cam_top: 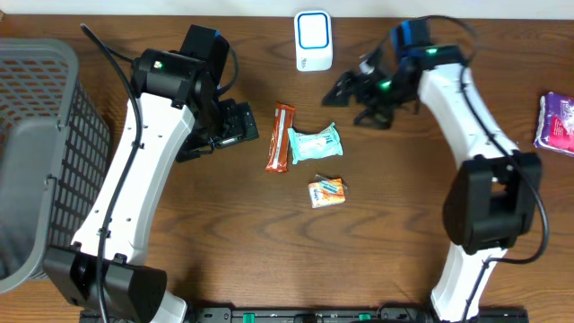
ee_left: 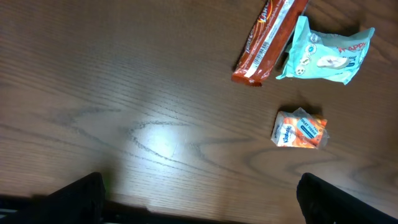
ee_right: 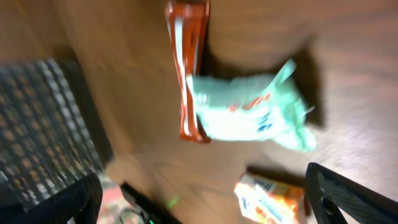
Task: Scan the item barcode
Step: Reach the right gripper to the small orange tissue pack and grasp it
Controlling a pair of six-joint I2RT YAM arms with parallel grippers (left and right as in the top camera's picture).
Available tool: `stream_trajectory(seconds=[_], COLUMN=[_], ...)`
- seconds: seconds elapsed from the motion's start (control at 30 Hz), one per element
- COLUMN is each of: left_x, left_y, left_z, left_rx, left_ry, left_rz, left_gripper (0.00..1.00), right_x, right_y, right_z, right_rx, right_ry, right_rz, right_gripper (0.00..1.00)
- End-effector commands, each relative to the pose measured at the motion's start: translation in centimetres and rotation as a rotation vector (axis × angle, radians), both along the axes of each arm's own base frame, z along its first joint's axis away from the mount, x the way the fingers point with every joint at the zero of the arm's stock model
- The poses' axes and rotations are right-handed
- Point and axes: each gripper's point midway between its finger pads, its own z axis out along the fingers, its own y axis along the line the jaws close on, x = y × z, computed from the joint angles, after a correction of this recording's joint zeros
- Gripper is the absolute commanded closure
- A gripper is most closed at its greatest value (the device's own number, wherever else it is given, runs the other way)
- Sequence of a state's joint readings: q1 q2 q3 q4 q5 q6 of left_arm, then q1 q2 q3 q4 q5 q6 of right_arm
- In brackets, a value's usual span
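Lying flat on the table (cam_top: pixel 224 233), the pouch (cam_top: pixel 315 144) is teal and crinkled, and nothing grips it. On the pouch's left the orange-red bar (cam_top: pixel 282 137) runs lengthwise, its long edge touching the pouch's end; in the right wrist view the pouch appears to overlap that edge slightly, though that view is blurred. On the near side of the pouch, apart from it, sits the small orange packet (cam_top: pixel 326 192), also free on the wood. Beyond the pouch, well apart at the far edge, stands the white scanner (cam_top: pixel 313 40) with its blue-ringed face.

Left of the pouch, just past the bar, the left gripper (cam_top: pixel 249 126) hovers with its fingers (ee_left: pixel 74 199) spread wide and nothing between them. Its wrist view shows bare wood in the gap. Beyond the pouch and a little to its right, the right gripper (cam_top: pixel 345 103) hangs near it, its fingers (ee_right: pixel 354 199) likewise released and empty.

Far to the pouch's left is the grey basket (cam_top: pixel 36 135), and far to its right, at the table's edge, lies a purple pack (cam_top: pixel 558 121).
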State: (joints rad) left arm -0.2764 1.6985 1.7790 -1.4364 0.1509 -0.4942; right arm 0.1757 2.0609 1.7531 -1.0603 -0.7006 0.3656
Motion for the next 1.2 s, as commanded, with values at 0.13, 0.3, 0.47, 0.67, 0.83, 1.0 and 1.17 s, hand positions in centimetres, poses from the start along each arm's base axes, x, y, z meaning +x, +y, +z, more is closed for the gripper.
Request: stream_trajectory(seconds=[0.13, 0.3, 0.47, 0.67, 0.83, 1.0, 1.17], left_x=[0.0, 0.0, 0.0, 0.0, 0.0, 0.0, 0.0], left_y=[0.2, 0.2, 0.2, 0.2, 0.2, 0.2, 0.2], left_z=[-0.1, -0.1, -0.1, -0.1, -0.1, -0.1, -0.1], left_rx=[0.008, 0.008, 0.008, 0.008, 0.008, 0.008, 0.008], left_ry=[0.006, 0.005, 0.005, 0.005, 0.005, 0.005, 0.005], left_rz=[0.002, 0.002, 0.002, 0.002, 0.002, 0.002, 0.002], left_gripper=[0.02, 0.02, 0.02, 0.02, 0.02, 0.02, 0.02], right_x=[-5.3, -8.7, -10.6, -11.7, -15.9, -19.7, -20.0], right_y=[-2.2, -4.8, -2.8, 0.7, 3.0, 3.1, 2.0], right_z=[-3.5, -4.1, -5.9, -9.2, -9.0, -7.0, -6.1], right_rx=[-0.438, -0.71, -0.682, -0.558, -0.33, -0.259, -0.367], right_ry=[0.102, 0.158, 0.12, 0.02, 0.097, 0.233, 0.298], right_rz=[0.112, 0.227, 0.414, 0.578, 0.709, 0.785, 0.743], right_gripper=[0.01, 0.01, 0.01, 0.01, 0.01, 0.03, 0.12])
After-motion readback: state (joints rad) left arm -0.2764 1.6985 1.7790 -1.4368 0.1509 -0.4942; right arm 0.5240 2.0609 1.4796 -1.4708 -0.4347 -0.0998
